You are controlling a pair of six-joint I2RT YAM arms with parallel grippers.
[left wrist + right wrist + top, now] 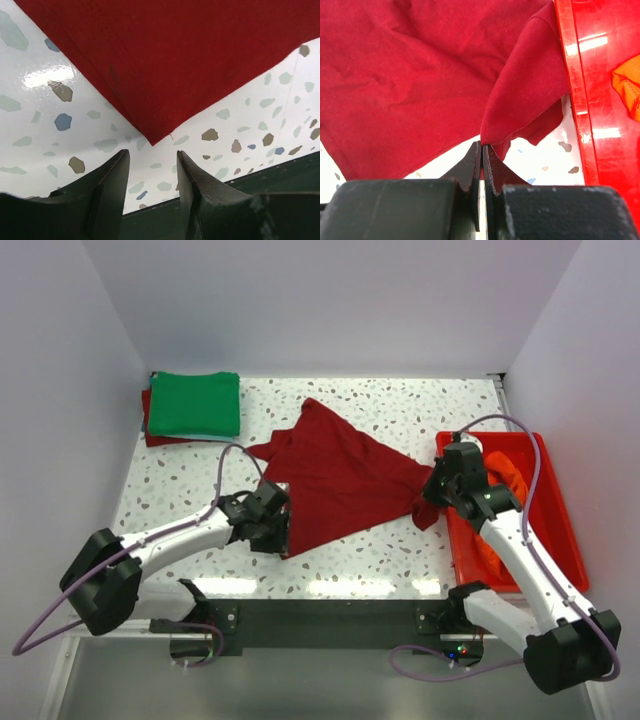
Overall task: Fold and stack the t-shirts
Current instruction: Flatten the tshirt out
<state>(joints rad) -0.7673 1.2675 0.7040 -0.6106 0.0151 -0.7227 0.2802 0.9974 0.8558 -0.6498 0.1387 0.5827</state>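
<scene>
A dark red t-shirt (335, 475) lies spread and crumpled on the table's middle. My right gripper (432, 498) is shut on its right edge (520, 100), next to the red tub, lifting a fold of cloth. My left gripper (280, 530) is open just off the shirt's near left corner (155, 135), with nothing between its fingers. A folded bright green t-shirt (195, 403) lies on a dark red one (150, 425) at the far left corner. An orange t-shirt (510, 480) lies in the tub, partly hidden by my right arm; it also shows in the right wrist view (627, 90).
The rigid red plastic tub (560, 510) stands along the right side; its rim (575, 95) is close beside my right gripper. The table's near edge (280, 170) is just below my left gripper. White walls enclose the table on three sides.
</scene>
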